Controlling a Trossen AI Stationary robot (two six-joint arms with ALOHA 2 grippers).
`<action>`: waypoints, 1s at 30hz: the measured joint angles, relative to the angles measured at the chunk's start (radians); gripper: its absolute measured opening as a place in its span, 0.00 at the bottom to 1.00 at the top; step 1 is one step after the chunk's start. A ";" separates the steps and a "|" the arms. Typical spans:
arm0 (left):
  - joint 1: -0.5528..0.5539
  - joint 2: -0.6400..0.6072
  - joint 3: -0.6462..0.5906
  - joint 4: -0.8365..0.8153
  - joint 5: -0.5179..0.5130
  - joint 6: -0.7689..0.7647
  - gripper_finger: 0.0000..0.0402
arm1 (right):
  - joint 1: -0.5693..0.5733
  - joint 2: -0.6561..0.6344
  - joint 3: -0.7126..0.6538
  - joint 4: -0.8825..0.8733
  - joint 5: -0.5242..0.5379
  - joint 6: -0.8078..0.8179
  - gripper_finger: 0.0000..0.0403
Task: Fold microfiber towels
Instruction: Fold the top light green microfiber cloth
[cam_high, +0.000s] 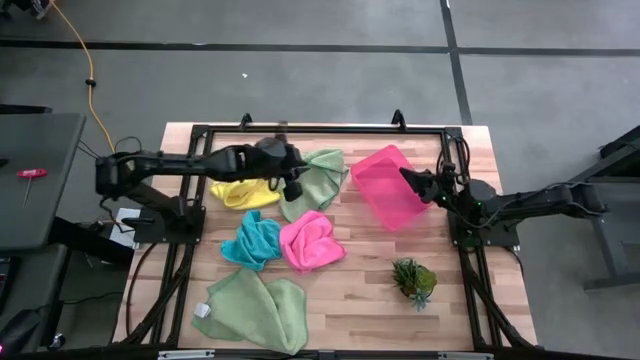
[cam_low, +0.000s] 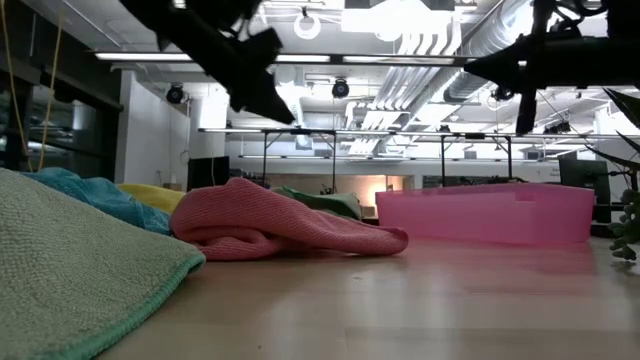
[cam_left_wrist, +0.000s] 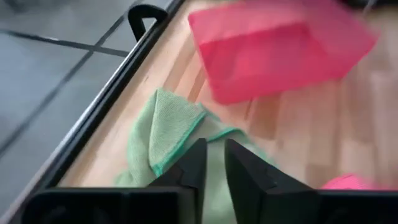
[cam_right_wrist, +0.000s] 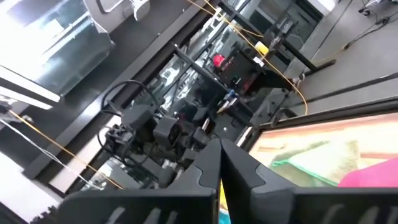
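Note:
Five microfiber towels lie crumpled on the wooden table: a pale green one (cam_high: 318, 178) at the far middle, a yellow one (cam_high: 243, 193) beside it, a teal one (cam_high: 251, 240), a hot pink one (cam_high: 312, 242), and a second pale green one (cam_high: 256, 308) near the front edge. My left gripper (cam_high: 297, 186) hovers above the far green towel (cam_left_wrist: 163, 127), fingers a little apart (cam_left_wrist: 214, 163), with nothing between them. My right gripper (cam_high: 406, 176) is shut (cam_right_wrist: 221, 158) in the air at the pink tray's near-right side, holding nothing.
A rigid pink tray (cam_high: 388, 185) stands at the far right of the table. A small spiky green plant (cam_high: 413, 280) sits at the near right. A black frame rail (cam_left_wrist: 106, 93) runs along the table's far edge, close to the green towel.

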 joint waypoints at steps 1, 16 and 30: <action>0.000 0.032 0.018 -0.002 -0.012 0.036 0.18 | 0.000 0.005 0.002 -0.003 -0.001 0.000 0.00; 0.057 0.339 0.122 0.019 -0.132 0.390 0.46 | 0.000 0.055 0.304 -0.497 0.029 -0.224 0.31; 0.057 0.417 0.121 0.166 -0.249 0.589 0.42 | 0.000 0.057 0.315 -0.503 0.039 -0.237 0.32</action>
